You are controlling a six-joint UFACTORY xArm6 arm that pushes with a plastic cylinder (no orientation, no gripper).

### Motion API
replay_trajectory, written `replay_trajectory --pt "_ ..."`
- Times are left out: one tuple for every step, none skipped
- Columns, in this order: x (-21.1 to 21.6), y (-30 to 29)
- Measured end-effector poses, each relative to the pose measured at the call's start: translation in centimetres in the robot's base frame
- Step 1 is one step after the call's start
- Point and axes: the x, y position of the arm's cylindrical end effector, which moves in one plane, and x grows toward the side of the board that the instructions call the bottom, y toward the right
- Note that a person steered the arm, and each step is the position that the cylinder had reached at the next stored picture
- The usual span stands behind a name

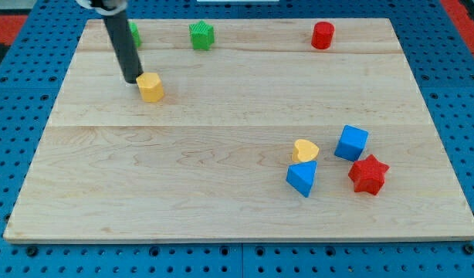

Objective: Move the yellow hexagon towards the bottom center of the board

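The yellow hexagon [150,87] lies on the wooden board [183,177] in the upper left part of the view. My tip [132,80] stands just to the left of it, touching or almost touching its upper left side. The dark rod rises from there to the view's top left and hides part of a green block [133,34] behind it.
A green block [201,35] and a red cylinder [323,35] sit near the top edge. At the lower right are a yellow heart [304,150], a blue cube [351,143], a blue wedge-shaped block [302,178] and a red star [367,174].
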Motion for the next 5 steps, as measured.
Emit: replay_trajectory --pt "2.6 4.8" --pt "5.6 5.2" --pt "6.9 8.6" --pt "7.1 13.0" --pt "8.1 14.6"
